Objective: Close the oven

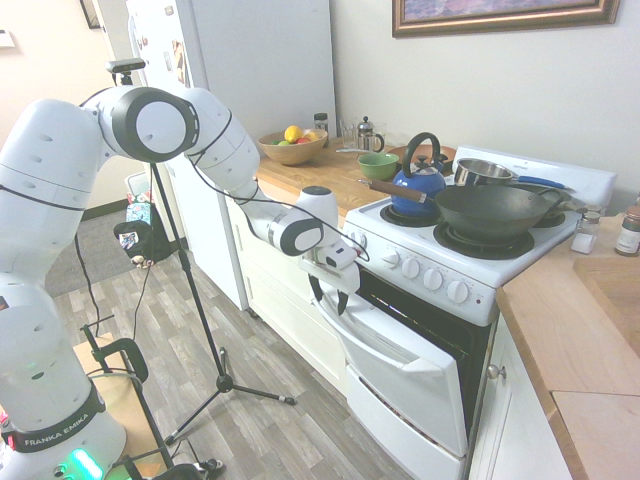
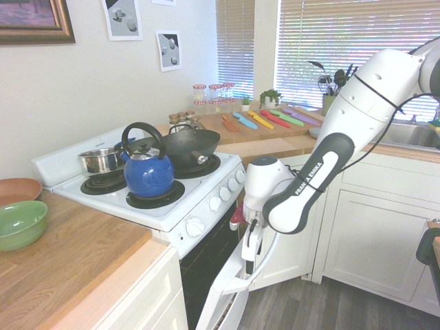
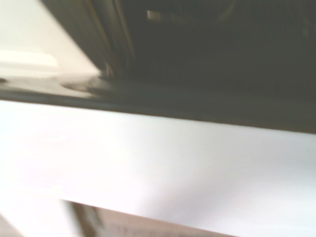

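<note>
Clearly, in the first exterior view we see the oven between the wooden tables, its door tilted partly open, and the claw spread wide at the door's top edge. From the second exterior view, the claw hangs against that edge below the knobs. Up close, the wrist view gives us the door's blurred white edge beneath the dark cavity.

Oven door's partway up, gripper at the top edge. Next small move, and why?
Probably keep pushing the door toward the oven. The door leans out from the top, with a dark gap under the knob panel, and the gripper sits at the door's top edge by the bar handle, placed to press it shut.
</note>
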Robot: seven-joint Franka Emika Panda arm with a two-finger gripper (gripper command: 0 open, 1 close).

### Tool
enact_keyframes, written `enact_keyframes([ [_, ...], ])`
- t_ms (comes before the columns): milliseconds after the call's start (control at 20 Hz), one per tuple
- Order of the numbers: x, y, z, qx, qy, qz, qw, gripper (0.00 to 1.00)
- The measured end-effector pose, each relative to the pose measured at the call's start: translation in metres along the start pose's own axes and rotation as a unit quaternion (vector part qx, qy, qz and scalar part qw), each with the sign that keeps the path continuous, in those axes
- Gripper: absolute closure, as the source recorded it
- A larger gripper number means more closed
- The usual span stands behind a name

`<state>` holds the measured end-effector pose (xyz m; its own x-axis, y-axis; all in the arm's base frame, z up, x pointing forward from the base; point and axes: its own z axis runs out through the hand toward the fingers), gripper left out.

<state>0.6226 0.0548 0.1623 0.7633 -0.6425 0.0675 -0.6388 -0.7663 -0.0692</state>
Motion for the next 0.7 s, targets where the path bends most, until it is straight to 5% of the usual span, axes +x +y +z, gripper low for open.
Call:
enact_keyframes([
  [350,-0.001,-0.063,-0.054,0.032,0.029,-0.018,0.999,0.0],
  [700,0.009,0.057,-0.145,-0.041,0.0,0.029,0.999,0.0],
])
